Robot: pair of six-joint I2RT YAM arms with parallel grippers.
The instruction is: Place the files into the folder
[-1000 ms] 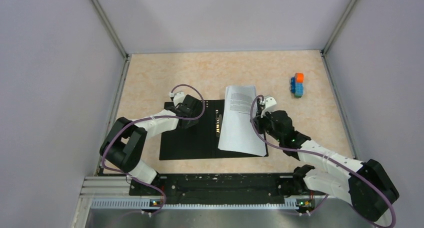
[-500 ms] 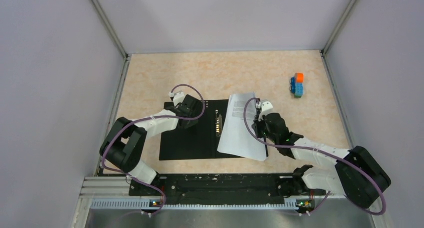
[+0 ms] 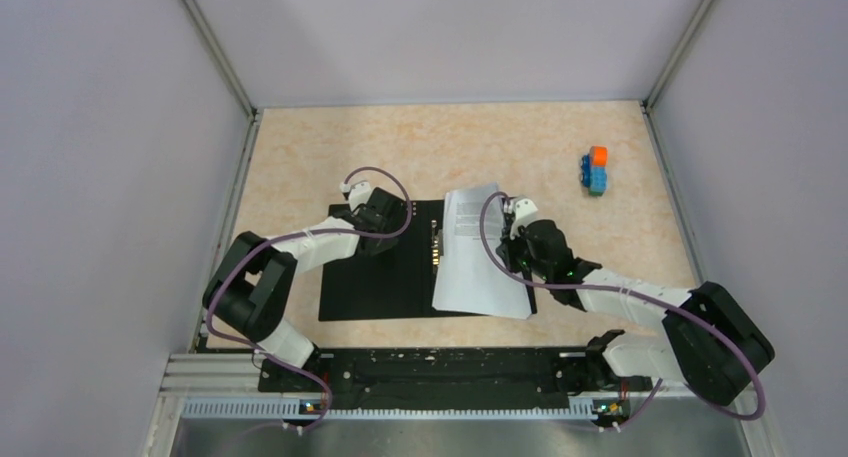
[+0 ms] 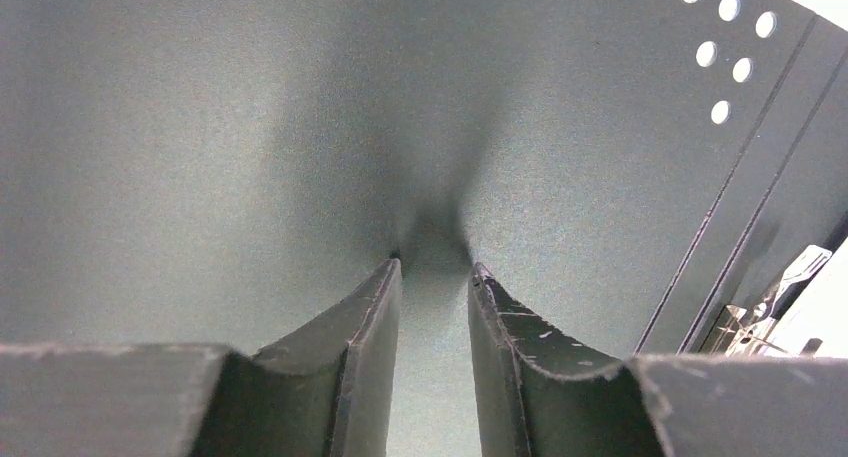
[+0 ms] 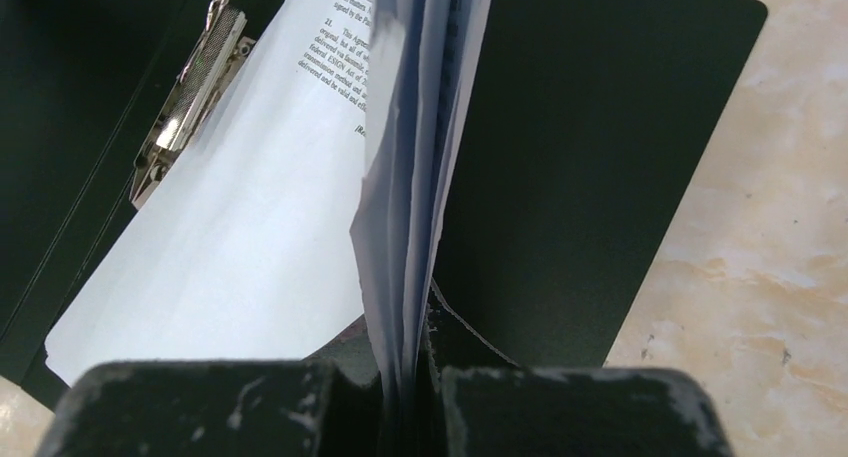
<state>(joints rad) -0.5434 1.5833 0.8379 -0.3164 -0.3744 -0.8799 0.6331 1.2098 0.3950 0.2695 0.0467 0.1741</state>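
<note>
Black inside up, the folder (image 3: 380, 277) lay open on the table (image 3: 330, 147), the files (image 3: 470, 257) draped over its right half and pinched in the right gripper (image 5: 408, 372). The left gripper (image 4: 433, 267), jaws narrowly apart and empty, seemingly touched its left half.

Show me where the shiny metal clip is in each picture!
Top external: the metal clip is mid-picture, in the middle of the open folder, just left of the papers.
Left wrist: in the bottom right corner.
Right wrist: in the upper left, beside the papers.
Shared landmark: the folder's black inside, seen in all three.
</note>
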